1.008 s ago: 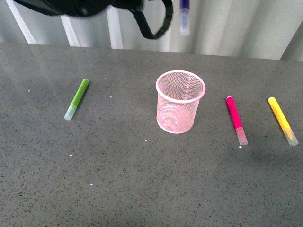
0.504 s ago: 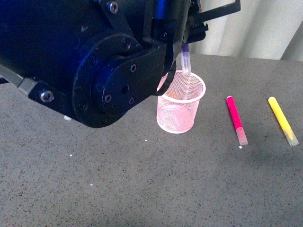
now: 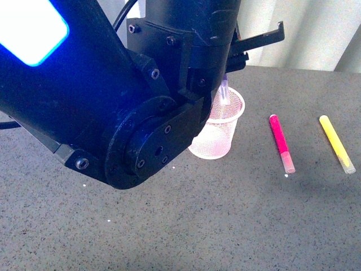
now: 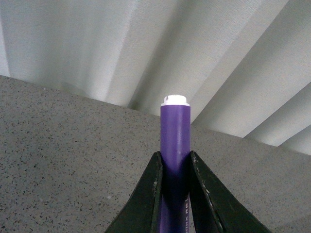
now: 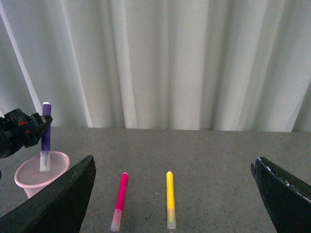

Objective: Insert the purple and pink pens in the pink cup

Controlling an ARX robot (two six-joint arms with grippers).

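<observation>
Between the jaws of the left gripper (image 4: 175, 158) stands the purple pen (image 4: 175, 131), clamped upright by its barrel. The two black fingers (image 4: 148, 194) press on either side of it, and its white end plug rises clear of their tips in the left wrist view. In the front view the left arm fills the left and middle of the scene, and only the pen's clear cap shows beneath the gripper.

Directly below those jaws sits the pink cup (image 3: 217, 135), upright on the grey speckled table (image 3: 225, 226). The clear cap points downward, and its end lies within the ring of the cup's rim in both the front and right wrist views. I cannot tell how far it reaches inside. The rest of the purple pen stands above the rim.

To the right of the left jaws and the cup, well apart from both, the pink pen (image 3: 280, 141) lies flat on the table. Its clear cap is turned toward the robot. Further right again, near the pink pen and roughly parallel with it, lies a yellow marker (image 3: 337, 143), also cap toward the robot.

The right gripper (image 5: 172, 160) is spread wide and grasps nothing. In its wrist view both lying pens sit on the table ahead of the gap between its jaws, with the cup and purple pen off beyond one finger (image 5: 73, 194). A pale pleated curtain (image 5: 194, 63) hangs behind the table.
</observation>
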